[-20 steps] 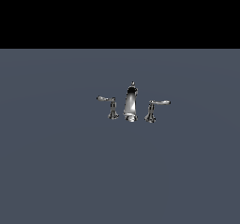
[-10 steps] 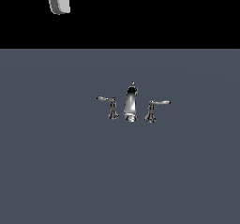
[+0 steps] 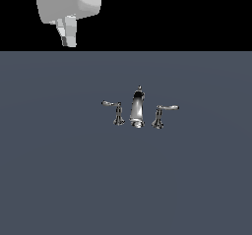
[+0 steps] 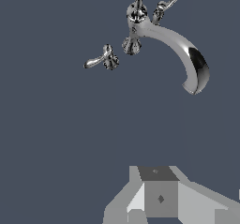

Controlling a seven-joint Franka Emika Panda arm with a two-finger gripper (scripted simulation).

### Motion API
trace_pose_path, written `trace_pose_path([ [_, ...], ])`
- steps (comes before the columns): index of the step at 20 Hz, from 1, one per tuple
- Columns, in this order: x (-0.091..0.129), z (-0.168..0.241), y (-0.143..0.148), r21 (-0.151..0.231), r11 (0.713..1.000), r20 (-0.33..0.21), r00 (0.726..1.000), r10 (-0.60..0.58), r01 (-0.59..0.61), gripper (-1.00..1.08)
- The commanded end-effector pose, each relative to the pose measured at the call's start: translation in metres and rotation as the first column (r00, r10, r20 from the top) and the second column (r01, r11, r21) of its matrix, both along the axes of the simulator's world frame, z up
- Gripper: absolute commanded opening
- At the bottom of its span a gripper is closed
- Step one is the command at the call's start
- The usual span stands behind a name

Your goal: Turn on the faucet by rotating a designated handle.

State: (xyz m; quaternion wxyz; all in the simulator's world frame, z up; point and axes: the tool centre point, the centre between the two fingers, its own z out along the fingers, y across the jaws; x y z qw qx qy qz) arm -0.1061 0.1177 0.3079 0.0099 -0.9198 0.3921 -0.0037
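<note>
Chrome caught the eye first: the faucet [image 3: 137,109] stood a little above the middle of the flat grey-blue surface [image 3: 59,180] in the exterior view, three separate pieces in a row. Its tall tapered spout [image 3: 137,110], topped by a small knob, was the centre piece. At nine o'clock from the spout, just beside it but not touching, stood the handle [image 3: 116,112] on its flared post, its thin dark lever pointing out toward nine o'clock. At three o'clock from the spout stood the other handle [image 3: 160,115], its longer, brighter lever reaching toward three o'clock.

In the wrist view the spout [image 4: 176,45] showed as a curved arc swinging away from its base, with one lever handle [image 4: 103,59] and another lever handle [image 4: 166,3] on either side; I could not say for certain which was which there.

The gripper [image 3: 68,32] hung at about eleven o'clock from the faucet, well apart from it, against the black background [image 3: 187,13] at the edge of the exterior view. It held nothing. How wide its jaws stood I could not tell; only the pale grey body and a stub of finger showed, and the wrist view gave just its grey fingers [image 4: 159,195].
</note>
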Motion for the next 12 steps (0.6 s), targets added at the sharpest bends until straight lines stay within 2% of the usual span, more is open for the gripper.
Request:
trace_pose_path([
  [1, 0.012, -0.012, 0.003, 0.001, 0.999, 0.000, 0.999, -0.051, 0.051, -1.00],
  [12, 0.061, -0.060, 0.009, 0.002, 0.966, -0.005, 0.966, -0.258, 0.258, -1.00],
])
